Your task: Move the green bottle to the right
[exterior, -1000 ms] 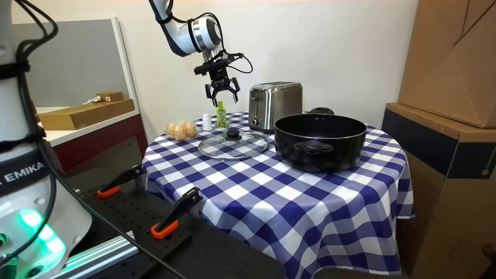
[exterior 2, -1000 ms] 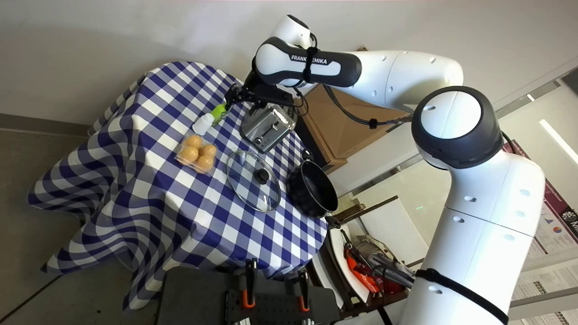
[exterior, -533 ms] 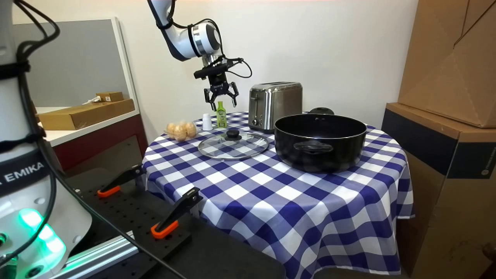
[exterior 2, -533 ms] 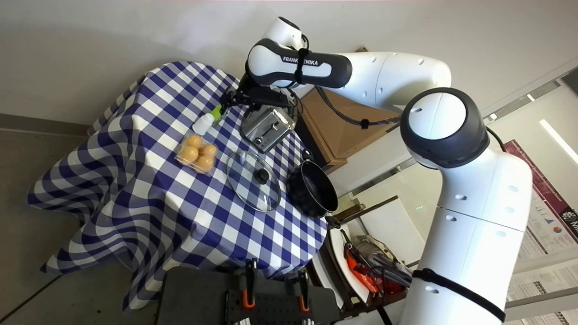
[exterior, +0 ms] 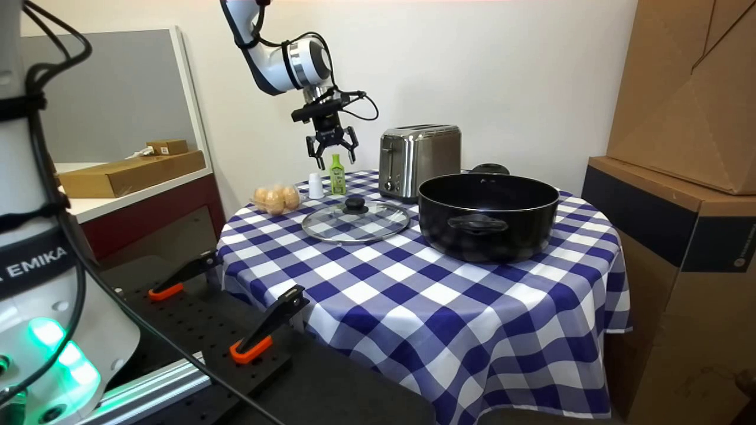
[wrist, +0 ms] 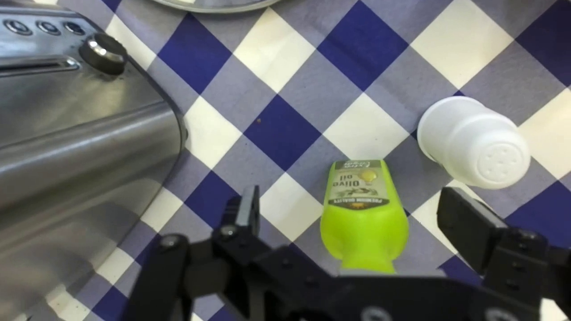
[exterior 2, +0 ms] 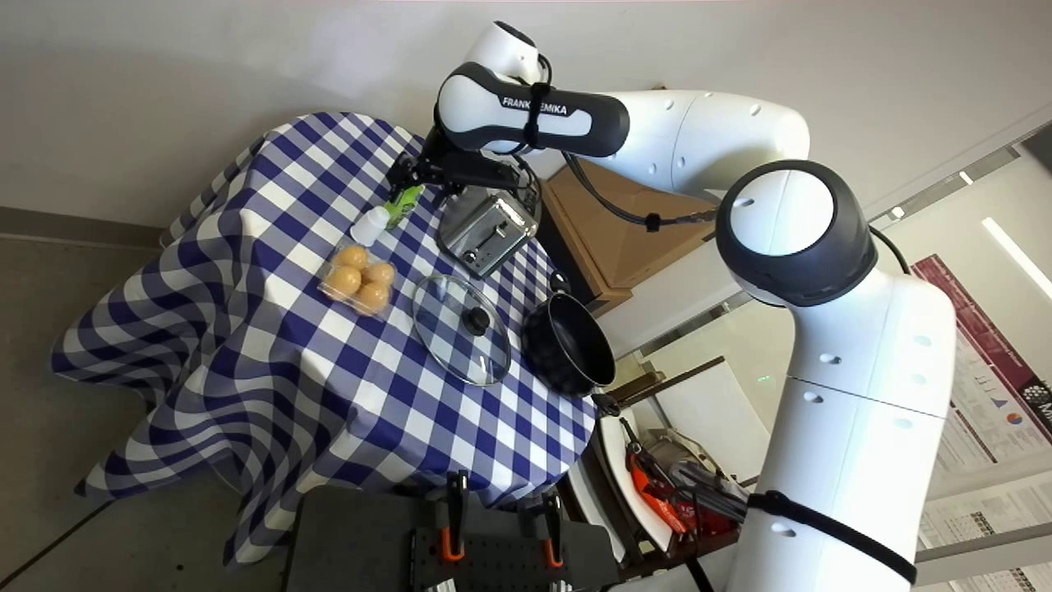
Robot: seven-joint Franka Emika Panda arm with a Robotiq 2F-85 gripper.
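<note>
The green bottle [exterior: 337, 179] stands upright on the checkered tablecloth, beside a white shaker. It also shows in the other exterior view [exterior 2: 403, 205], partly behind my gripper. In the wrist view the bottle [wrist: 363, 223] is seen from above with its olive oil label showing; its top is hidden by the gripper body. My gripper [exterior: 336, 161] is open and empty, just above the bottle. In the wrist view one finger [wrist: 250, 209] is on each side of the bottle, with a gap on both sides and no contact visible.
The white shaker [wrist: 477, 142] stands close to the bottle. The steel toaster [exterior: 419, 159] is on the bottle's other side. A glass lid [exterior: 354, 227], a black pot [exterior: 490, 230] and a pack of eggs [exterior: 276, 199] are also on the table.
My gripper has come down toward the bottle and shifted slightly left in both exterior views. It has stayed open. The bottle and the other objects have not moved.
</note>
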